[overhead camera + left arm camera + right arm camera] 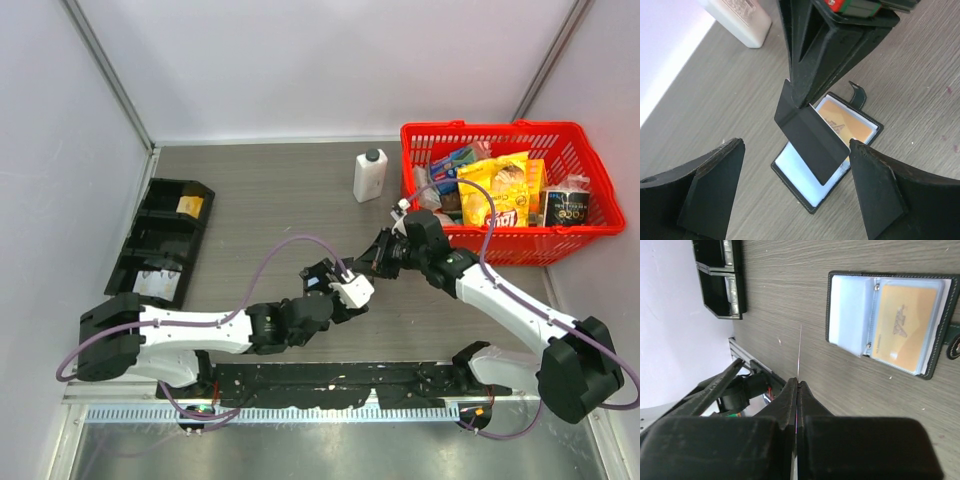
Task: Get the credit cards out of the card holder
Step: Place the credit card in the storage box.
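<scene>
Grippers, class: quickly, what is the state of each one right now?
Left gripper: open, holding nothing.
Right gripper: closed on a card.

**Black, blue and orange on grey wood grain**

Black leather-look on the card holder [829, 305], pale stitching along its border. Inside, a yellowish-orange card [902, 325] with a faint tan emblem, beside a light blue sleeve [850, 310].

Near-black face on the dark card [812, 145] from the left wrist; edge-on from the right wrist, only a thin pale line.

Matte black fingers on the left gripper [796, 145] and right gripper [797, 384]. White shells and black joints on the left arm [195, 332] and right arm [500, 295], with purple cables [290, 245].

Grey table [280, 200] streaked with wood grain. Red lattice basket [480, 128]. White bottle [369, 178], black cap. Black tray [130, 240] with a yellow patch inside.
</scene>
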Robot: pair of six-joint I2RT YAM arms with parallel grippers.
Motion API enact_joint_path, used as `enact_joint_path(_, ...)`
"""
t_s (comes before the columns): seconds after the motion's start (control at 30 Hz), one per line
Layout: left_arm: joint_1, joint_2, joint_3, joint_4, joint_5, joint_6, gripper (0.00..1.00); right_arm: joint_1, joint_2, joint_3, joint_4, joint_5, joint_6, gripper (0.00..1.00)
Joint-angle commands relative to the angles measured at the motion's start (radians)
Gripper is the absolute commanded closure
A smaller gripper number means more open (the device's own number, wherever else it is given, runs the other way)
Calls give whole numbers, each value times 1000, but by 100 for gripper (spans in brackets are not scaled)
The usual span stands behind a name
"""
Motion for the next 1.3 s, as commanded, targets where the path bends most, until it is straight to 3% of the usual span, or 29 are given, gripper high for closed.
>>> enact_joint_path(0.0,-45,16,-16,170,-127,97,12,-28,-76,17,180,97,56,99)
enact_joint_path(0.33,-54,-114,-68,14,-101,-122,15,-26,-10,-65,252,51,93,99)
enact_joint_path(0.43,-53,-145,-84,-28,-83,-150,14,-8,47,-48,266,-50,87,99)
enact_joint_path(0.67,-54,-205,-113,-94,-37,-179,16,26,1,-60,297,-41,111,99)
enact_joint_path(1.0,-54,-209,-131,2,-20,-22,25,77,-57,-54,265,5,136,99)
enact_joint_path(1.27,-56,-143,-119,84,-9,114,45,95,-74,-37,256,25,157,99)
